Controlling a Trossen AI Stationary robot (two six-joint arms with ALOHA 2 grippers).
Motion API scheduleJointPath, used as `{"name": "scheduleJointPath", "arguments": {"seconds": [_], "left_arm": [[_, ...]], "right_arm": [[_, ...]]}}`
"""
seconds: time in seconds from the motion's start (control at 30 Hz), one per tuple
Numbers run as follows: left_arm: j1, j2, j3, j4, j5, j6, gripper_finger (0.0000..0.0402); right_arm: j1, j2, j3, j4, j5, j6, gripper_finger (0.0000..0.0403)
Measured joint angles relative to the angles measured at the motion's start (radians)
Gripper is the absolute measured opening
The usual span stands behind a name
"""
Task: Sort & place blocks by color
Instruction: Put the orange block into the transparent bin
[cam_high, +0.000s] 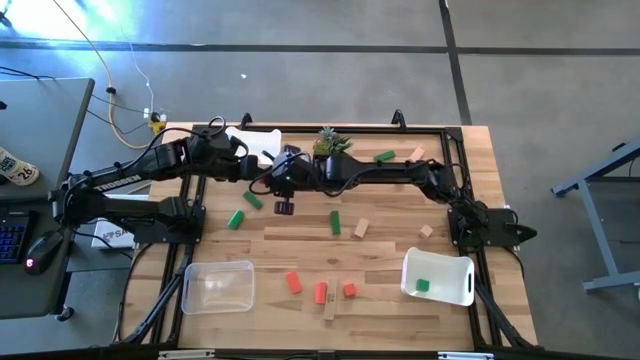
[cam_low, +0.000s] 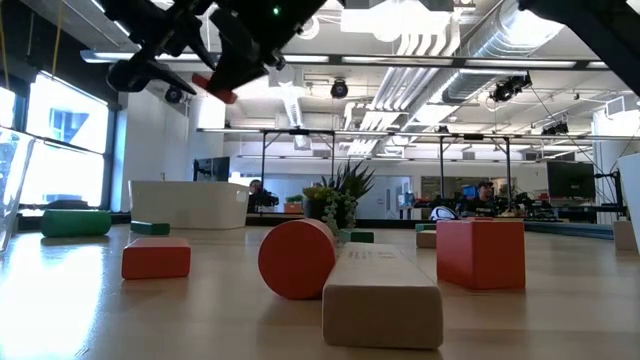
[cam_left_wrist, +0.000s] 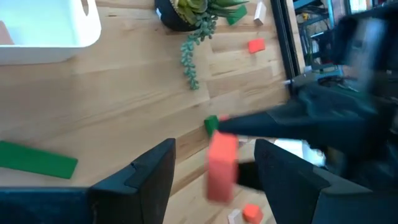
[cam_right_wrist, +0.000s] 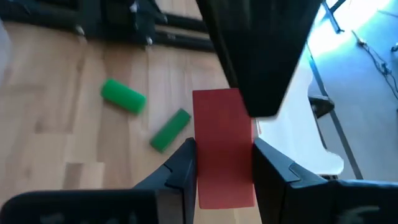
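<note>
A red-orange block (cam_right_wrist: 222, 118) is lifted above the table's far middle, shut in my right gripper (cam_right_wrist: 224, 144), which reaches in from the right (cam_high: 284, 176). My left gripper (cam_left_wrist: 214, 146) comes from the left (cam_high: 255, 166) and is open. Its fingers stand on either side of the same block (cam_left_wrist: 221, 167) without touching it. In the low view the block (cam_low: 222, 90) shows high up between the dark grippers. Other blocks lie flat on the table: green ones (cam_high: 236, 218) (cam_high: 335, 221), tan ones (cam_high: 361, 229) (cam_high: 427, 231) and red ones (cam_high: 293, 283) (cam_high: 348, 289). My right gripper pinches the red-orange block between its two fingers (cam_right_wrist: 181, 167), on the block's two long sides (cam_right_wrist: 205, 163). The fingers lie along the block, whose free end (cam_right_wrist: 217, 99) points away from the wrist toward the left gripper. The block is lifted clear of the table.
A white bin (cam_high: 455, 290) at the near right holds one green block (cam_high: 422, 286). A clear bin (cam_high: 218, 287) stands at the near left, another white bin (cam_high: 262, 136) at the far edge beside a potted plant (cam_high: 328, 143). The table frame's black rails (cam_high: 462, 170) run along the edges.
</note>
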Motion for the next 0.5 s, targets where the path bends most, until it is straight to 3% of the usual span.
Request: {"name": "scheduleJointPath", "arguments": {"seconds": [0.33,0.5], "left_arm": [[0.0,-0.001,0.003,0.011,0.006,0.01,0.0203],[0.0,0.0,0.0,0.027,0.04,0.049,0.0182]], "right_arm": [[-0.004,0.001,0.053,-0.016,-0.001,0.032,0.0092],[-0.008,0.0,0.049,-0.003,0.054,0.052,0.0092]]}}
